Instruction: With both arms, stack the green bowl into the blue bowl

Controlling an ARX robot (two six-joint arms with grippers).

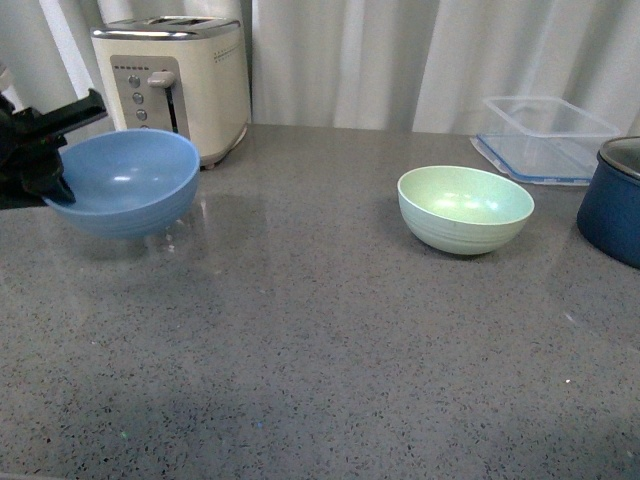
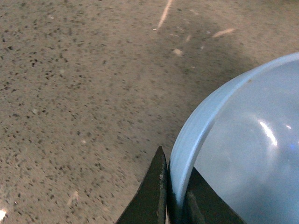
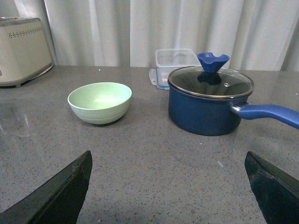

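The left gripper (image 2: 176, 162) has its jaws drawn narrow on the rim of the blue bowl (image 1: 130, 185), one thin finger inside the wall and one outside. The bowl hangs just in front of the toaster (image 1: 175, 85), and by the shadow under it, it looks to be off the countertop (image 1: 320, 350). Its mouth faces up, tipped a little toward the gripper. The right gripper (image 3: 168, 158) has its jaws spread wide and empty, low over the countertop and facing the green bowl (image 3: 99, 101). That bowl sits upright and mouth up, well apart from the toaster, between it and the navy saucepan (image 3: 208, 100). Both bowls look like light, stiff, matte plastic, so they are unlikely to crack. A pinch on a thin rim can let the bowl swing, though, so a grip deep over the rim seems safest. For the green bowl, the rim nearest the right gripper is the natural place to take hold. Being round, neither bowl has a long axis, only the upright one through its centre, which must line up with the other's for nesting.
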